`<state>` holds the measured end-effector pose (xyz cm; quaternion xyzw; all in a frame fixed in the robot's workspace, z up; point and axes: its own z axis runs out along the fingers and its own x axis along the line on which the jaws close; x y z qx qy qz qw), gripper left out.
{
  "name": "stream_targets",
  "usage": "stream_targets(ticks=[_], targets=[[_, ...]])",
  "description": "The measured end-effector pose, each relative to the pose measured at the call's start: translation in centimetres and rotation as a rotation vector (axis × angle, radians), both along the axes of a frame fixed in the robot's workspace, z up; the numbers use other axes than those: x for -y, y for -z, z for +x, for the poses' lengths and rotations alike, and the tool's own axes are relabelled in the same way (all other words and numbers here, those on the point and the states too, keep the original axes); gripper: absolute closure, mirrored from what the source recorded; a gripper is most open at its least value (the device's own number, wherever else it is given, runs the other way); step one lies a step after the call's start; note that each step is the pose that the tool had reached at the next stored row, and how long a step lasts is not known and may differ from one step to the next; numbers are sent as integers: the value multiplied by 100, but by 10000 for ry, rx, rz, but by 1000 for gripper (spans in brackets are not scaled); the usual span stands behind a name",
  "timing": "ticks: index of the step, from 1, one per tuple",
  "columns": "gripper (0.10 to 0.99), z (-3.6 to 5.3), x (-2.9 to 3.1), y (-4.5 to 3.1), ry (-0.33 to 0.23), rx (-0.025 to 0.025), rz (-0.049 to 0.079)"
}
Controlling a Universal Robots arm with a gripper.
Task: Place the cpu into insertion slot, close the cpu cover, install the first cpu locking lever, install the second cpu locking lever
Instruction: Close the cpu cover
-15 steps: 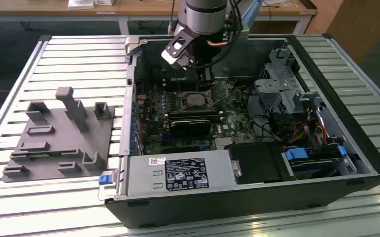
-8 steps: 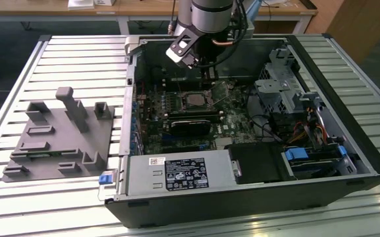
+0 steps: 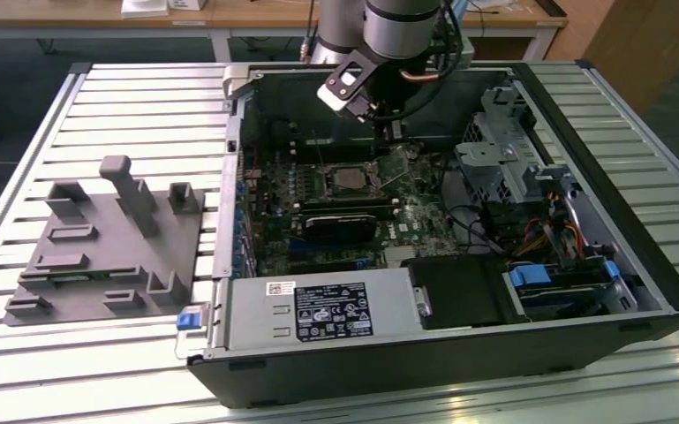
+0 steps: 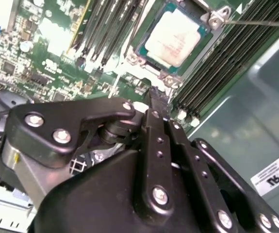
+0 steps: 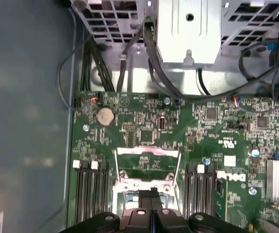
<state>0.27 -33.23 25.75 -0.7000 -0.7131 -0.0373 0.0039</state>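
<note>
1. An open computer case (image 3: 433,371) is lying on its side on a slatted metal table (image 3: 139,97). A grey moulded holder (image 3: 103,247) is sitting on the slats at the exterior view's left, apart from the case.
2. Behind the table a wooden desk (image 3: 268,13) is standing over a dark floor. A wooden cabinet (image 3: 634,44) is showing at the exterior view's right.
3. The arm is reaching down into the case, and the gripper (image 3: 394,132) is hanging low over the green board (image 5: 236,126), just beside the socket (image 4: 154,60).
4. In both wrist views the black fingers (image 4: 155,121) are pressing together with nothing between them. Whether the tips are touching the board cannot be told.
5. The chip (image 4: 175,36) is sitting flat in the socket, silver top facing up.
6. The cover plate (image 5: 148,151) is standing open, swung back off the socket, with the board showing through its window.
7. A thin lever rod (image 4: 260,22) is running past one corner of the socket.
</note>
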Motion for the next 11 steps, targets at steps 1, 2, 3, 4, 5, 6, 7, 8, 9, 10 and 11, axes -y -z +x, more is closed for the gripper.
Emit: stream_targets(ticks=[1, 2, 3, 4, 5, 6, 7, 8, 9, 10, 11], targets=[[980, 6, 0, -16, -1, -2, 2], [980, 12, 0, -27, 0, -2, 4], [980, 20, 0, -30, 0, -2, 5], [980, 31, 0, -30, -1, -2, 6], [980, 45, -1, -30, -1, -4, 6], [980, 61, 0, -30, -1, -10, 5], [980, 76, 0, -30, 0, -18, 5], [980, 91, 0, -30, 0, -25, 4], [980, 109, 0, -30, 0, -32, 4], [980, 125, 0, -30, 0, -38, 4], [980, 141, 0, -29, 0, -43, 4]])
